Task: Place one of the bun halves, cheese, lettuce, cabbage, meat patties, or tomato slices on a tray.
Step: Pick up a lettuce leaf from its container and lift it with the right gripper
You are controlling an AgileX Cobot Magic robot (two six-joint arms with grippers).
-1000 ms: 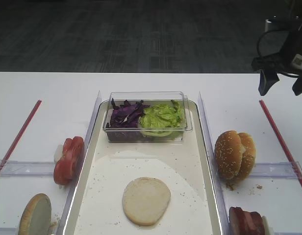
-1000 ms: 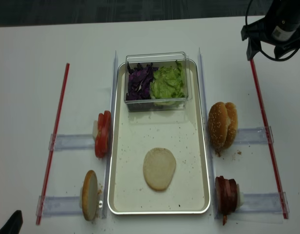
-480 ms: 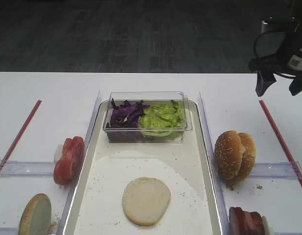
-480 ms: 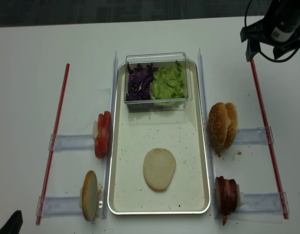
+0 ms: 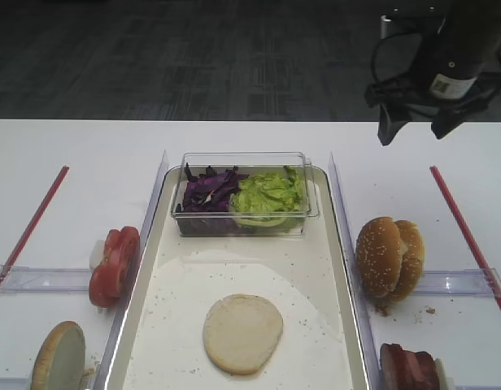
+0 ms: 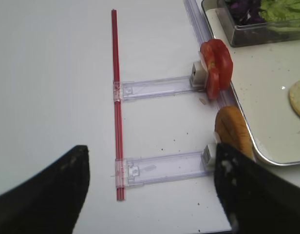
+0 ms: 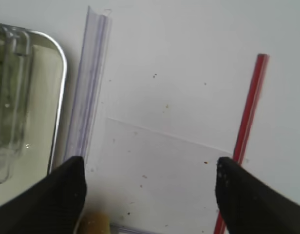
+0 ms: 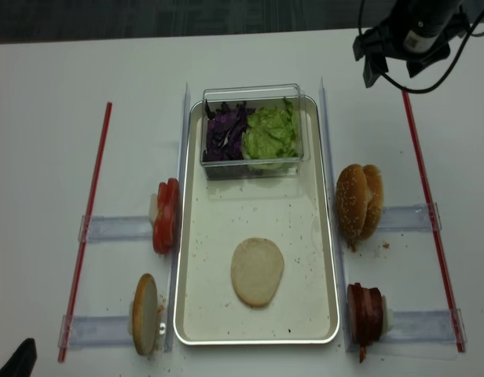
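Note:
One bun half (image 5: 242,333) lies cut face up on the tray (image 5: 341,244). More bun halves stand on edge at the right (image 5: 389,257) and front left (image 5: 58,357). Tomato slices (image 5: 115,265) stand left of the tray and meat patties (image 5: 409,367) at the front right. Cabbage (image 5: 208,191) and lettuce (image 5: 269,195) fill a clear tub. Cheese is out of view. My right gripper (image 5: 413,134) hangs open and empty above the table, right of the tub. My left gripper (image 6: 150,195) is open and empty over the front left table.
The clear tub (image 5: 311,207) sits on the tray's far end. Clear plastic rails (image 5: 458,282) hold the food beside the tray. Red strips (image 5: 466,231) run along both outer sides of the table, with the right one (image 7: 247,126) just under my right fingers.
My right gripper has moved left from the far right edge toward the tub, still open. The food and tray have not moved.

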